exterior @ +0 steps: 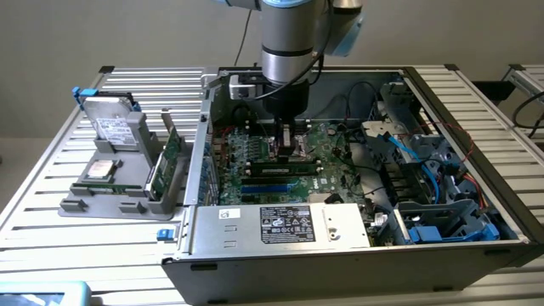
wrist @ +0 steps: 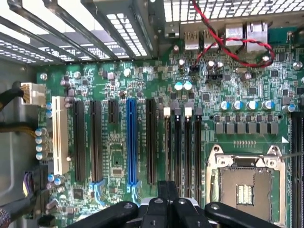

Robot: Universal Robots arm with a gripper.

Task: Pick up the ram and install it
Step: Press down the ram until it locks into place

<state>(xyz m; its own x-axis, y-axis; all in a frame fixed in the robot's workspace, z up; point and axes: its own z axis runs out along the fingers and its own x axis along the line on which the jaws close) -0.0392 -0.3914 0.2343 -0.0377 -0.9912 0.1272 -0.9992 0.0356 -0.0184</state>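
The ram (exterior: 106, 189) is a thin green stick lying along the front of the grey holder (exterior: 102, 207), on the table at the exterior view's left, outside the computer case. My gripper (exterior: 287, 145) hangs inside the open case (exterior: 340, 261), low over the motherboard (exterior: 255, 156) near the processor socket (exterior: 293, 137), far from the ram. In the wrist view my gripper (wrist: 166, 189) is shut with its black fingertips (wrist: 161, 190) pressed together and nothing between them, above a row of black slots (wrist: 183, 147) beside the socket (wrist: 244, 187).
The holder also carries a hard drive (exterior: 113, 124) and a taller green card (exterior: 170, 159). A green-and-black stick (exterior: 285, 169) stands in a slot on the motherboard, with a blue slot (exterior: 272, 188) beside it. Cables and drive cages (exterior: 425, 172) fill the case's right. The power supply (exterior: 285, 224) sits at the front.
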